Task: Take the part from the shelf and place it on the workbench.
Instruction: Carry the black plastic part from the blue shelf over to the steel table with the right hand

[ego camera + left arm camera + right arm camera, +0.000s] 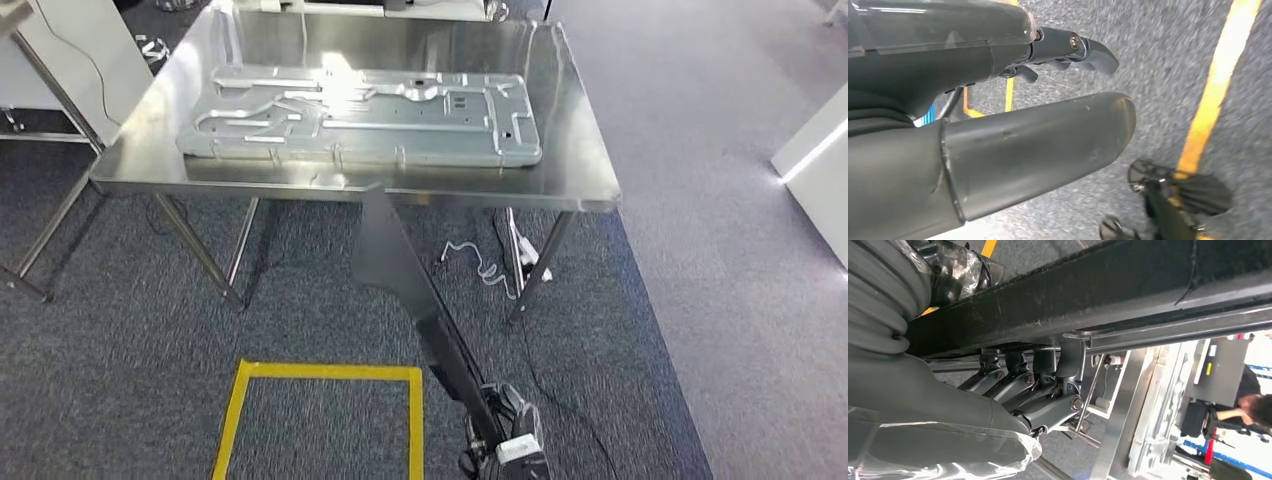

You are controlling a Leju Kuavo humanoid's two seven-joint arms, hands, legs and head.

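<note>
The worktop (575,160) is polished metal, glossy and mirror-like; the flat panel (360,115) lying on it is pale pressed sheet metal, ribbed, with a satin sheen; the floor (120,340) is rough grey carpet, marked with matt yellow tape (330,372); the right robot hand (1033,385) holds a long part (395,265) of dull, dark, smooth plastic.

Empty left hand (1048,100) over taped carpet (1158,60)

The right hand (1038,390) has its fingers curled around a long part; the left hand (1048,95) hangs empty.
</note>
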